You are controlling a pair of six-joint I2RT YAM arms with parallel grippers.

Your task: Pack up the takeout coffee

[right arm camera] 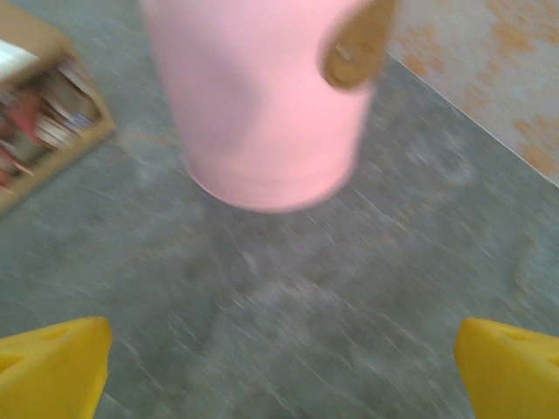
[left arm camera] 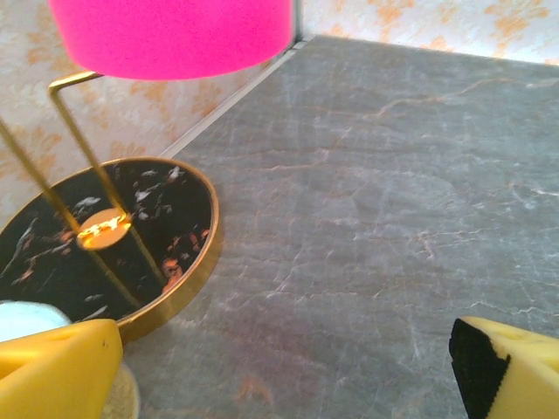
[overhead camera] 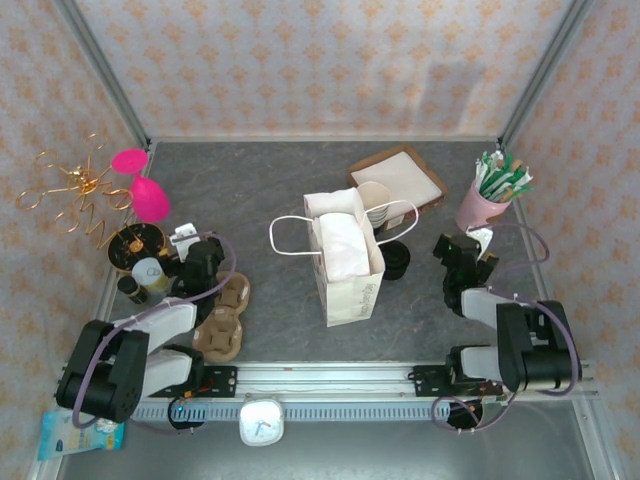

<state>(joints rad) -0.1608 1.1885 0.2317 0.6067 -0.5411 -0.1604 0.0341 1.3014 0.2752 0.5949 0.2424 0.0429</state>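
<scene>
The left hand (left arm camera: 284,362) is spread wide over the bare grey stone-patterned worktop (left arm camera: 376,201), with the gold-rimmed black marble round base (left arm camera: 131,227) of a stand close on its left and open surface running ahead to the wall edge. The right hand (right arm camera: 279,367) is also spread wide, facing a pink cylindrical cup (right arm camera: 262,113) with bare surface between. A stack of round black lids stands just beside the right wall of the standing white paper bag (overhead camera: 345,265), apart from both hands
</scene>
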